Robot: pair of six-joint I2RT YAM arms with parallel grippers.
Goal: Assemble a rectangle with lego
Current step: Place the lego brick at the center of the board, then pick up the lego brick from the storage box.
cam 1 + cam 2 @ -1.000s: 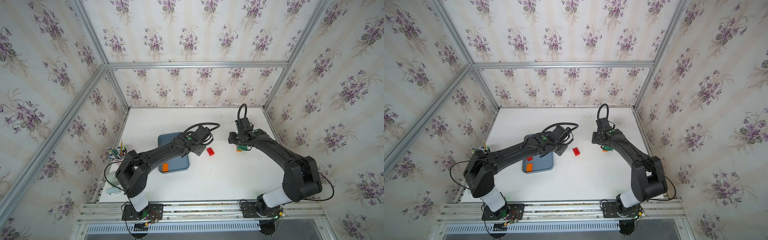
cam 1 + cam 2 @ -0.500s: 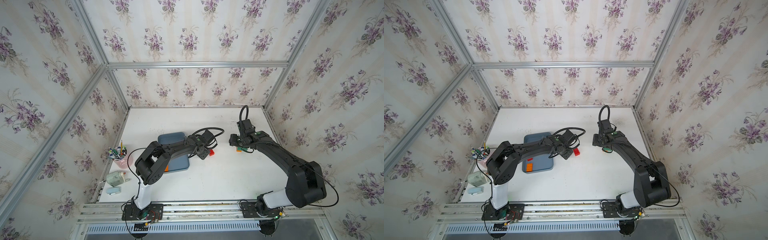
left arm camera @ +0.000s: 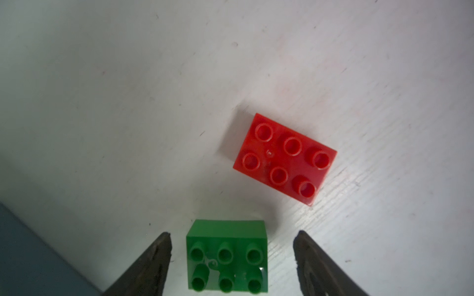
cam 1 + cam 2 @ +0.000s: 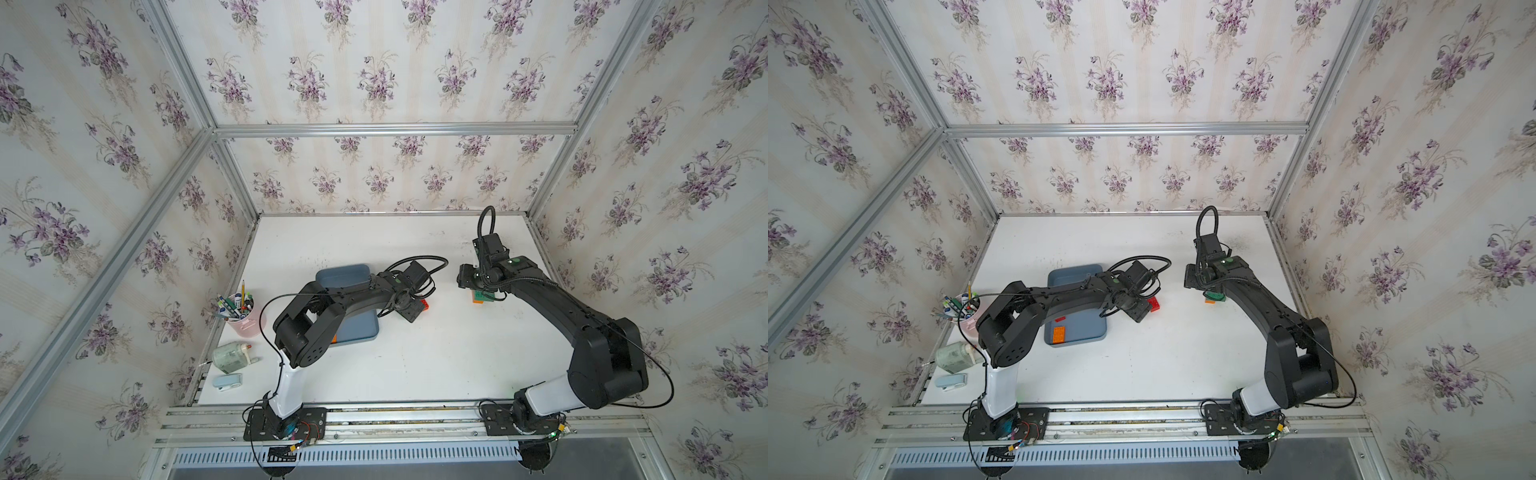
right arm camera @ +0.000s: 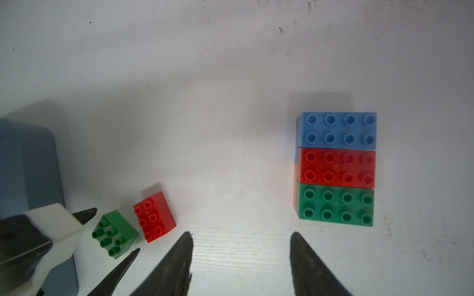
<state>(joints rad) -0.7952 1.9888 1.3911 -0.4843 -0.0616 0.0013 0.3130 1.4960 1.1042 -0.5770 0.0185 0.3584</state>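
The left end effector (image 3: 233,232), low and released, straddles the green brick (image 3: 227,256), gaps either side, red brick (image 3: 284,159) just beyond; the right end effector (image 5: 241,234) hovers released near the stack (image 5: 336,169).

Table (image 5: 230,102) bare between red brick (image 5: 154,217), stack (image 5: 336,169); tray (image 5: 30,166) near green brick (image 5: 115,233)

Left gripper (image 3: 233,233) has opened, releasing green brick (image 3: 227,256) beside red brick (image 3: 284,159).
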